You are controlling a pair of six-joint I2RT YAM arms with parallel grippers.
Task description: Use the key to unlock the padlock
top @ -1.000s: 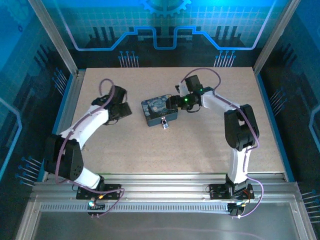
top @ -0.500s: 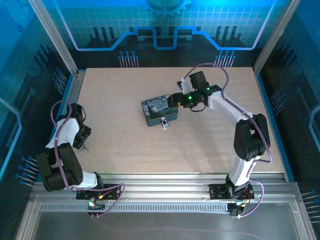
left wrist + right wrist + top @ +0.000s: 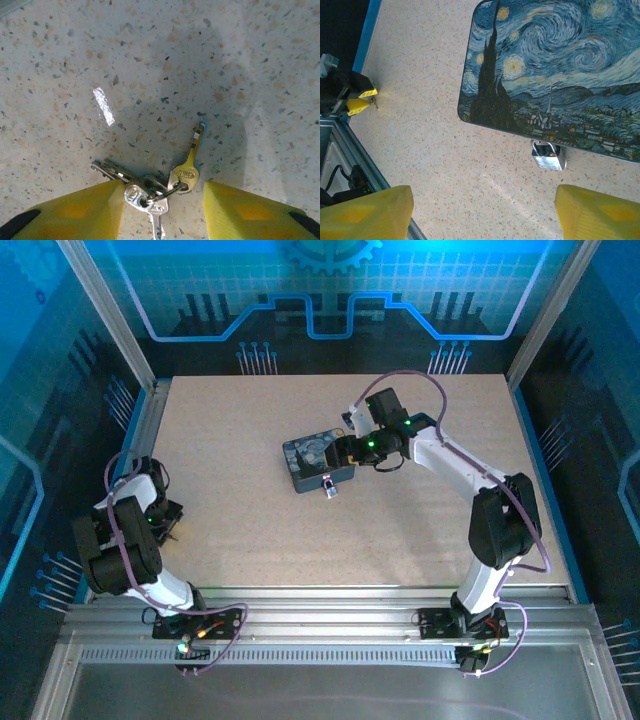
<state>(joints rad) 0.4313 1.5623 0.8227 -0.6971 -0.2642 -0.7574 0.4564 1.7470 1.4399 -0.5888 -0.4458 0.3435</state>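
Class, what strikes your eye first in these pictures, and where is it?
The swirl-painted blue box at the centre of the table, a small silver padlock hanging at its near edge. Then the ring of keys by the left edge, between the left gripper's open yellow fingers.

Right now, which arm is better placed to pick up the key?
Left. Its open jaws straddle the key bunch on the table. The right arm's open jaws hang by the padlock at the painted box's edge, far from the keys.
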